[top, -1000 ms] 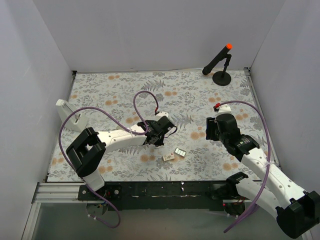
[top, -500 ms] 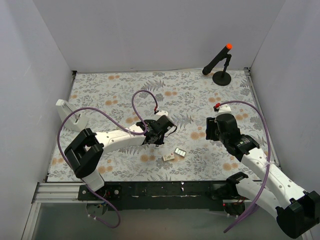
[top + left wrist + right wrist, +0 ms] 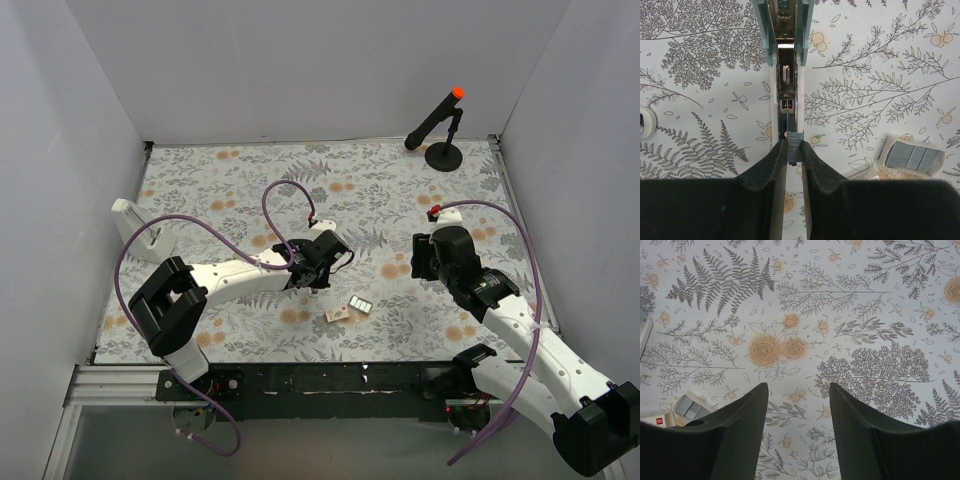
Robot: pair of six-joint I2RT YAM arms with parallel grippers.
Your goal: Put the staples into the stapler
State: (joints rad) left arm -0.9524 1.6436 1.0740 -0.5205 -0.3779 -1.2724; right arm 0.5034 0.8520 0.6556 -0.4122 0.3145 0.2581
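My left gripper (image 3: 794, 146) is shut on a short grey strip of staples (image 3: 794, 140), pinched between the fingertips. The strip's front end sits at the near end of the open stapler (image 3: 785, 80), whose metal channel runs away from me between blue-grey sides. From above, the left gripper (image 3: 312, 276) hides the stapler. The staples' tray (image 3: 914, 157) (image 3: 361, 304) holds more rows and lies to the right, with the beige box (image 3: 338, 314) beside it. My right gripper (image 3: 799, 387) (image 3: 424, 258) hangs open and empty over the floral cloth, right of the tray (image 3: 694, 407).
A black stand with an orange-tipped rod (image 3: 441, 125) is at the back right. A white object (image 3: 137, 222) lies at the left edge of the cloth. Purple cables (image 3: 290, 200) loop over the left arm. White walls close in three sides.
The left arm and its cable loop have shifted very slightly; its grip on the staple strip is the same. The right arm has not moved.
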